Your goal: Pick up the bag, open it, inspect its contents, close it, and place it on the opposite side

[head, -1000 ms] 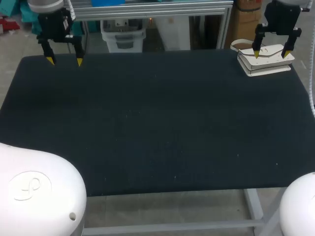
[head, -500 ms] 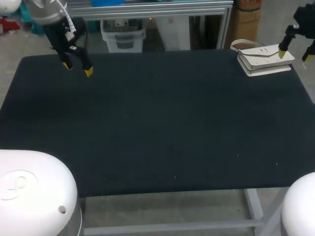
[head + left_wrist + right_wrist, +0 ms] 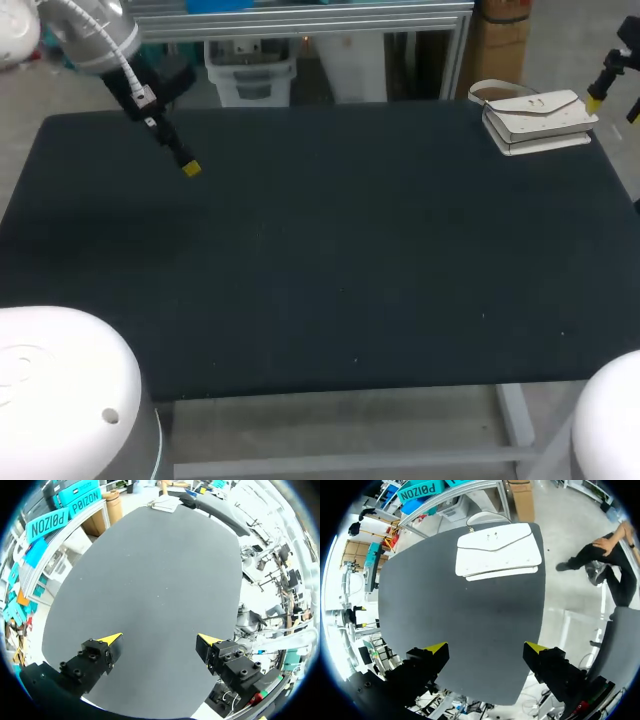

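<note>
Since the earlier frames the left gripper [image 3: 189, 167] has swung away from the far left corner of the table [image 3: 320, 270] and come inward over the dark top; the right gripper [image 3: 614, 103] has drawn back from above the bag [image 3: 540, 120] to the table's right edge, where it shows only in part in the head view; the bag itself lies where it lay.

The bag is white, flat on the table at the far right corner, its flap down and closed; its strap [image 3: 489, 90] loops out on the far side, just beside the body.

In the right wrist view the right gripper [image 3: 486, 648] stands wide, both yellow tips well apart with only the table [image 3: 460, 610] between them; the bag [image 3: 499, 550] lies ahead of the fingers, apart from them, with the strap [image 3: 487, 515] beyond it.

In the left wrist view the left gripper [image 3: 160, 640] is likewise spread wide and holds nothing; bare table [image 3: 160, 570] stretches ahead of it, and the bag [image 3: 165, 502] shows small at the far corner, well apart from the fingers.

In the head view only one yellow tip of the left gripper is visible, above the far left part of the table.
</note>
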Motion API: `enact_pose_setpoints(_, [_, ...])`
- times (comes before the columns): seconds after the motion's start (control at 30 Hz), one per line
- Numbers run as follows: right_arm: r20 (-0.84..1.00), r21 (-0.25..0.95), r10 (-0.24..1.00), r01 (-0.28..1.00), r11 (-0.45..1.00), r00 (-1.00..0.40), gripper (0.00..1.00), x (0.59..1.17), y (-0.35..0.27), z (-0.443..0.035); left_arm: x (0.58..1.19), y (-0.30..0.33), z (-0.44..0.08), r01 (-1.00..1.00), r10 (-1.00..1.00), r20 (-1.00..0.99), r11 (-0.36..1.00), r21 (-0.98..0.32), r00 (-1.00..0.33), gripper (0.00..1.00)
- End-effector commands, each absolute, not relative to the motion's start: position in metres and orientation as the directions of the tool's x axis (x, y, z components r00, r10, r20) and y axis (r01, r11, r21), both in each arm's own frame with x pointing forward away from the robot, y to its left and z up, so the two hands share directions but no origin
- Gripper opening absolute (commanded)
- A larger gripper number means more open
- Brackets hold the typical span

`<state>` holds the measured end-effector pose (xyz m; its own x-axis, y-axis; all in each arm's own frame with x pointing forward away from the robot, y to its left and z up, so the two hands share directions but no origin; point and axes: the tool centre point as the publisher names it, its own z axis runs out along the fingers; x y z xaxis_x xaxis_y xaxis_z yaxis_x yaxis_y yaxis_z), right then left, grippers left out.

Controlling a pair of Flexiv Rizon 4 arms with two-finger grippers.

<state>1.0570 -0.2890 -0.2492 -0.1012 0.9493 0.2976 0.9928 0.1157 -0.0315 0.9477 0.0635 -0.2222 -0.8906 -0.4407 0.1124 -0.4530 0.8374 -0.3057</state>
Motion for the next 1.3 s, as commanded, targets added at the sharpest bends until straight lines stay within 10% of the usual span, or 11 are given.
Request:
enact_pose_setpoints(0.03, [0.323,-0.117,0.942,0.984,0.137,-0.093,1.00,1.066,-0.292,-0.249,0.949,0.069,-0.225,-0.279,-0.258,0.107,0.878,-0.389,-0.960,1.00])
enact_pose_setpoints(1.3, [0.355,-0.057,0.934,0.996,0.065,-0.040,1.00,1.169,-0.352,-0.307,0.971,0.019,-0.258,0.037,-0.045,-0.145,0.855,-0.517,-0.988,1.00])
